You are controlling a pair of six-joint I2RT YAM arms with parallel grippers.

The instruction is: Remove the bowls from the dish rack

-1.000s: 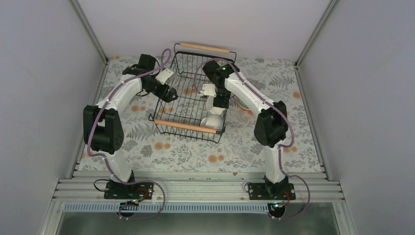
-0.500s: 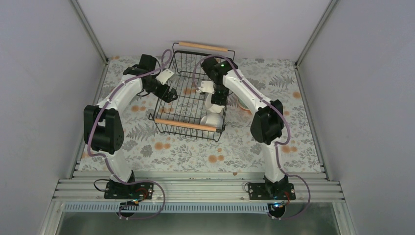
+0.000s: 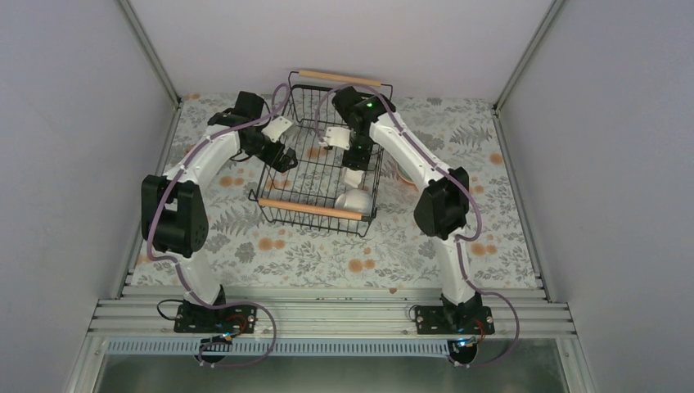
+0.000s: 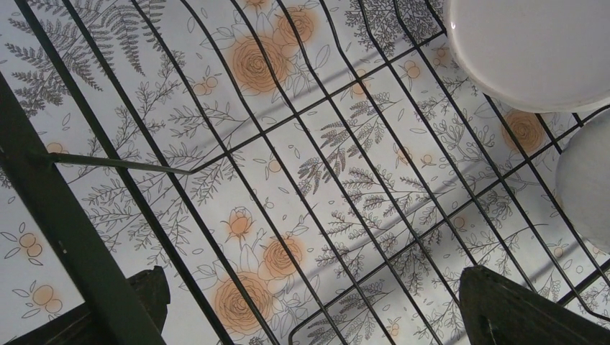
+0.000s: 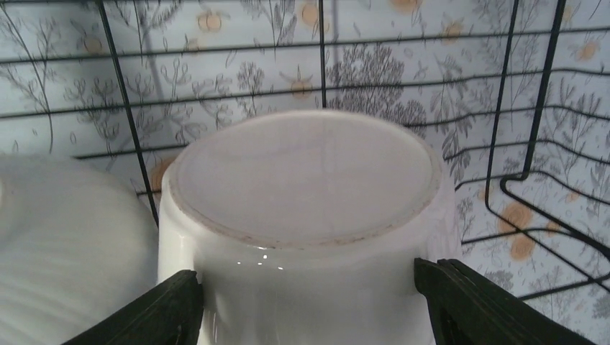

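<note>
The black wire dish rack (image 3: pixel 311 210) with wooden handles stands mid-table. My right gripper (image 3: pixel 353 166) is inside it, shut on a plain white bowl (image 3: pixel 353 178) held bottom-up, my fingers (image 5: pixel 158 313) pressed on its two sides in the right wrist view (image 5: pixel 306 215). A scalloped white bowl (image 3: pixel 354 199) lies beneath and beside it in the rack's near right corner, also showing at the left of the right wrist view (image 5: pixel 65 251). My left gripper (image 3: pixel 282 157) is open and empty at the rack's left wall; both white bowls (image 4: pixel 532 50) show beyond its fingers (image 4: pixel 518 309).
The floral tablecloth (image 3: pixel 327 254) covers the table. Another bowl (image 3: pixel 403 174) sits outside the rack to its right, mostly hidden behind my right arm. Rack wires (image 4: pixel 43 194) cross the left wrist view. White enclosure walls stand on three sides.
My right gripper has moved toward the far side and upward with the plain white bowl, away from the scalloped bowl. The rack shifted slightly left. My left arm stayed nearly still.
</note>
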